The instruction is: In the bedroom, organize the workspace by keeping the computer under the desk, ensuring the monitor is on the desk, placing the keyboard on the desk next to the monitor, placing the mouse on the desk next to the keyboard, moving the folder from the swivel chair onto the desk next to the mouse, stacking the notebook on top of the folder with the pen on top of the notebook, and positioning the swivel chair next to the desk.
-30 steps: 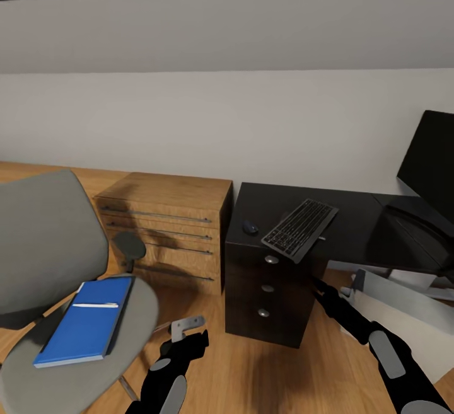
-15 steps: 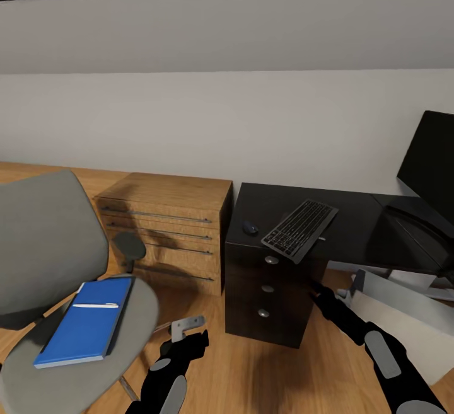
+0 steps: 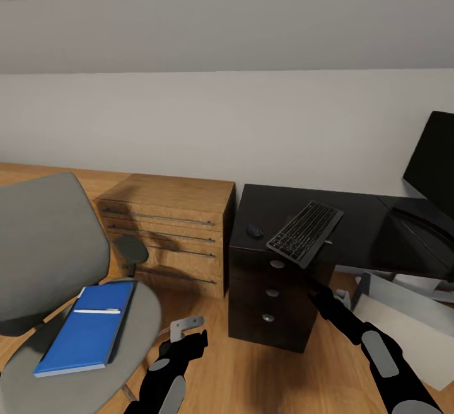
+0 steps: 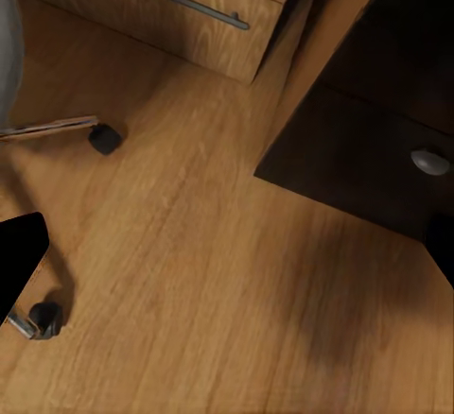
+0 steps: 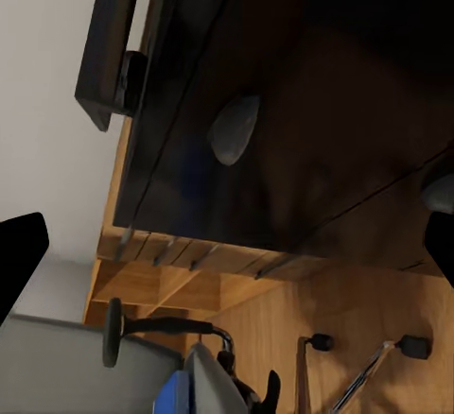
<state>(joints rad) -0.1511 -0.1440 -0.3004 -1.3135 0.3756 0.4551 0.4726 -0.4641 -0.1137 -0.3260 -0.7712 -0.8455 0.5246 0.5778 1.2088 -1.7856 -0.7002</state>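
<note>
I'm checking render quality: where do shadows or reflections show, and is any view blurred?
Head view: sharp; soft shadow on the floor before the desk, whose glossy top mirrors the monitor. Left wrist view: a dark shadow patch on the floorboards. Right wrist view: the drawer knob looks blurred.

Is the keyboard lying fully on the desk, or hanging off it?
Hanging off. In the head view the keyboard lies askew on the desk, its near corner jutting past the front edge above the drawers.

Swivel chair [image 3: 50, 256]: one
Folder [image 3: 85, 329]: one, blue
Pen [image 3: 96, 311]: one
Keyboard [image 3: 305, 232]: one
Mouse [image 3: 255, 230]: one
Monitor [image 3: 435, 165]: one
Computer [image 3: 403, 326]: one
Worktop [image 3: 359, 225]: one
Worktop drawer knobs [image 3: 272, 292]: three
Wooden dresser [image 3: 170, 231]: one
Dresser bar handles [image 3: 157, 215]: four
</note>
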